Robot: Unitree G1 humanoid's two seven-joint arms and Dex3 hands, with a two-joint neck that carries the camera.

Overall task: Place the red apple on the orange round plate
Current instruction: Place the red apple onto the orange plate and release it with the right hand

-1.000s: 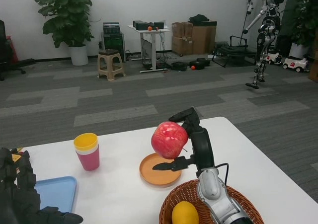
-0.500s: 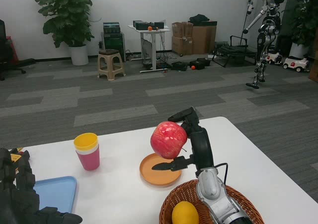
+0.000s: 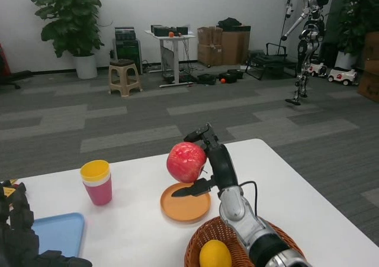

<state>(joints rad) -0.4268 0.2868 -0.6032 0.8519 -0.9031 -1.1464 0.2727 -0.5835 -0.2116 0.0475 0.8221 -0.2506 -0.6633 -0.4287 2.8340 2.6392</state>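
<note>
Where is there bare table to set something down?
Free: between the cups and plate, and right of the right hand toward the table edge. Crowded: near edge, with tray, basket, left hand.

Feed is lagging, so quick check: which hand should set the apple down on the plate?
Right. The right hand already holds the apple just above the orange plate, so it likely only needs lowering. The left hand sits at the near-left edge by the blue tray.

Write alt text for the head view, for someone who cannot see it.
The right robot hand holds a red apple in the air above an orange round plate on a white table. Nearby stand stacked cups and a wicker basket.
</note>
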